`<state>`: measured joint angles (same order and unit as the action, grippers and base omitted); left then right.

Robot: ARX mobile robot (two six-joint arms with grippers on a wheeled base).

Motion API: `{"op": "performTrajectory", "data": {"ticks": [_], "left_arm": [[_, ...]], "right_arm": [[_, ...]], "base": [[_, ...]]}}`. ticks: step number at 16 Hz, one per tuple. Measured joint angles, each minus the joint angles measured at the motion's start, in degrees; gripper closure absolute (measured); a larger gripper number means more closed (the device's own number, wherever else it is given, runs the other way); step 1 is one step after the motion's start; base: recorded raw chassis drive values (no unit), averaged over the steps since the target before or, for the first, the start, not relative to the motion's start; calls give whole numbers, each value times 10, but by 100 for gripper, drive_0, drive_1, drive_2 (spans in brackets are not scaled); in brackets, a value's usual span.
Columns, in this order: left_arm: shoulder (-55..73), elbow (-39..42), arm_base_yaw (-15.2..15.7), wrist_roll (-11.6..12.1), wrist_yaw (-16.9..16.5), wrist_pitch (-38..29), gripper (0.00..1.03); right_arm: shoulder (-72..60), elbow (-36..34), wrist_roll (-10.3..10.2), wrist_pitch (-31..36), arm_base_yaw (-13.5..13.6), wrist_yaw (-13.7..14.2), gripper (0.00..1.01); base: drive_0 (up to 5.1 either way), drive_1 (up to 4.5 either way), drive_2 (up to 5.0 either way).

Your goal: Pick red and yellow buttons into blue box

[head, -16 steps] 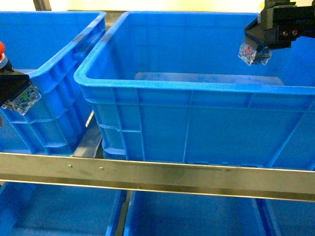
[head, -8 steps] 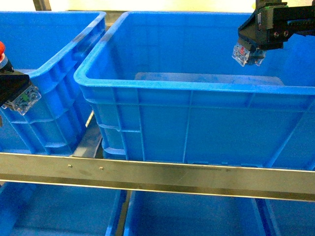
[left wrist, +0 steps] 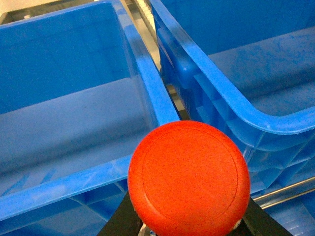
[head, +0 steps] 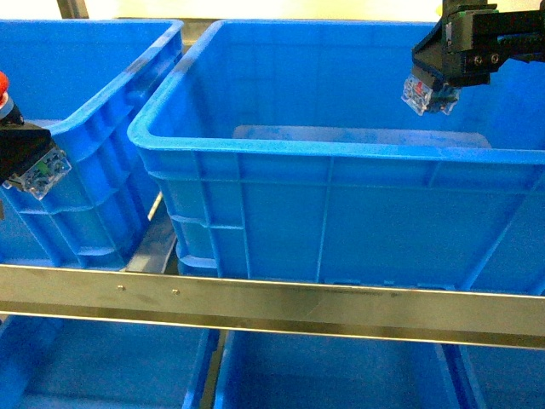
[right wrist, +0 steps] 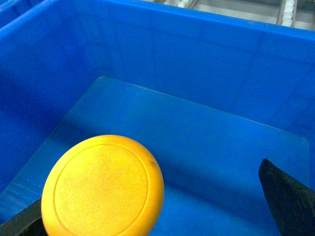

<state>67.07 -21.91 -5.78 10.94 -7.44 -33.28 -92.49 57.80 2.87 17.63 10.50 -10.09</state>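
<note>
The yellow button (right wrist: 102, 186) is between the open jaws of the right gripper (head: 430, 92) above the blue box (head: 341, 152), inside its rim. The red button (left wrist: 189, 178) is gripped by the left gripper (head: 34, 166) outside the box — over the neighbouring crate (left wrist: 74, 118), near the gap between the two. If the red one were released here, it would likely land in the wrong crate or the gap. The red cap is cut off in the head view (only a sliver shows); the jaw tips are largely hidden behind both caps.
</note>
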Motion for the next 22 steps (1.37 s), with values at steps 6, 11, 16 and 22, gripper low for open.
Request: {"op": "performTrajectory", "data": {"ticks": [6,11,16,22], "left_arm": [[0,0,0,0,0,0,79],[0,0,0,0,0,-1,79],[0,0,0,0,1,-1,79],[-158,18,-27,21,-17,108,79]], "right_arm": [[1,8,-7,-40,1,-13,3],[20,-1,5,0,34,-58,3],[20,-2,7,0,26,-57,3],[20,-2,7,0,26,-57,3]], "base": [[0,0,0],[0,0,0],[0,0,0],[0,0,0]]}}
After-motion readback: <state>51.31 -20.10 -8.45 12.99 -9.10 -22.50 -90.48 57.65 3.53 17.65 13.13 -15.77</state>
